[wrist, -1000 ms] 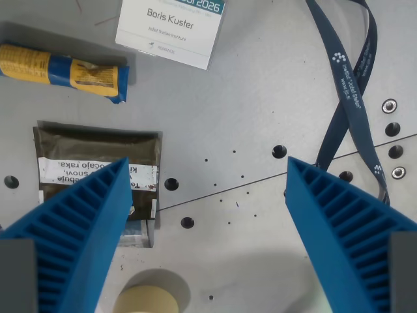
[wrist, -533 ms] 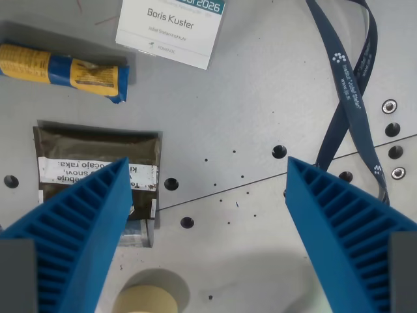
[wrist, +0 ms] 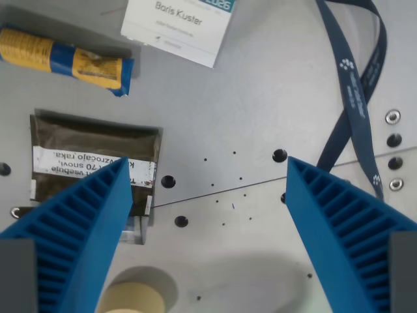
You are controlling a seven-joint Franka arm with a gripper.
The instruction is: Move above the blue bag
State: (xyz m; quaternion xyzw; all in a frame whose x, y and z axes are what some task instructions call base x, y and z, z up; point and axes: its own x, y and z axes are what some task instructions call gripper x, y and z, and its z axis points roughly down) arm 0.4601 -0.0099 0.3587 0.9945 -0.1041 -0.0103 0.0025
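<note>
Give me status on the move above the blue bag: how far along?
Early. The end effector is open and empty, its fingers framing bare table and the edge of the dark pouch. The blue bag, blue and yellow, lies at the wrist view's upper left, well off centre. In hand: nothing visibly gripped. Left: bring the bag between the fingers, toward the view's centre.

Below me lies a grey metal table (wrist: 260, 85) with small holes and a thin seam running across it. On it rest a yellow and blue roll (wrist: 65, 59) at the wrist view's upper left, a dark flat packet (wrist: 91, 150) under that, and a white name card (wrist: 179, 29) at the top. A dark blue lanyard (wrist: 355, 98) trails down the right, and a pale round object (wrist: 133, 300) sits at the bottom edge.
</note>
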